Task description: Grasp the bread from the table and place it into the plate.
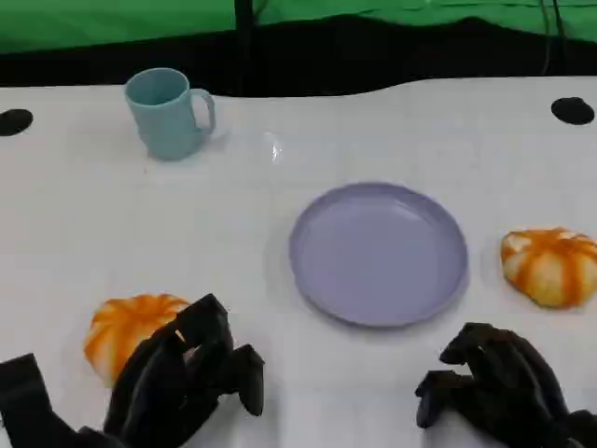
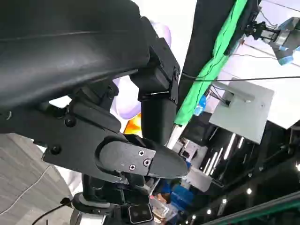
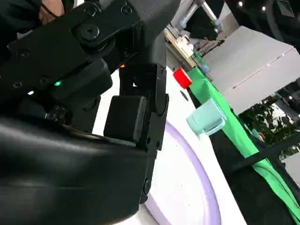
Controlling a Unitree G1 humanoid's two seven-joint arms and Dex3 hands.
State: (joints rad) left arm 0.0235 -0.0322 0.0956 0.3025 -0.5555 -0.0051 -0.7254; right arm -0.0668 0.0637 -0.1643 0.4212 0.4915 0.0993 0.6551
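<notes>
Table (image 1: 84, 215): white surface with a black and green backdrop along its far edge.
Plate (image 1: 378, 252): lavender, round, sat at the middle of the table with nothing on it; its rim also showed in the right wrist view (image 3: 206, 197).
Bread, left (image 1: 126, 331): orange-and-white striped bun on the table near the front left, well apart from the plate – not in it.
Bread, right (image 1: 552, 266): a second bun of the same look, on the table just beside the plate's right side, apart from the rim.
Left hand (image 1: 187, 373): low at the front left, just right of the left bread, fingers curled downward; its upper fingers overlapped the bun's near right edge in the head view, but whether they touched it I could not tell. No grasp of anything was visible.
Right hand (image 1: 499, 383): at the front right, below the plate and the right bread, apart from both. Fingers curled in toward the table, nothing held.
Mug (image 1: 168, 112): light blue, upright at the far left, handle toward the right – well apart from both hands; also seen in the right wrist view (image 3: 206, 119).
</notes>
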